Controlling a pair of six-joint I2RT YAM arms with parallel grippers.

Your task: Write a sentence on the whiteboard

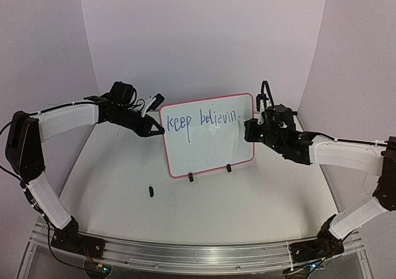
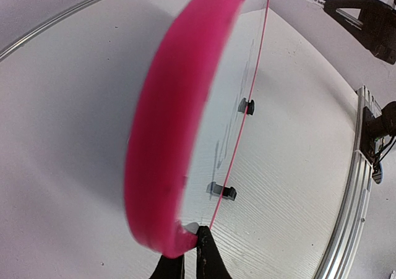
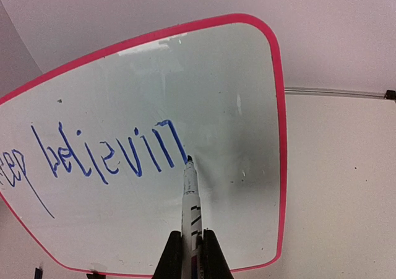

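Observation:
The whiteboard [image 1: 210,149] stands upright on two black clip feet at the table's middle. Blue writing [image 1: 203,121] across its top reads "keep believin". My left gripper [image 1: 154,131] is shut on the board's left red edge [image 2: 167,167]. My right gripper [image 1: 249,130] is shut on a white marker [image 3: 190,198]. The marker's tip touches the board at the end of the last letter, in the right wrist view [image 3: 105,152]. The writing appears upright in that view. The board's lower part is blank.
A small black marker cap [image 1: 150,191] lies on the table in front of the board's left side. An aluminium rail [image 1: 198,254] runs along the near edge. White walls enclose the table at the back and sides.

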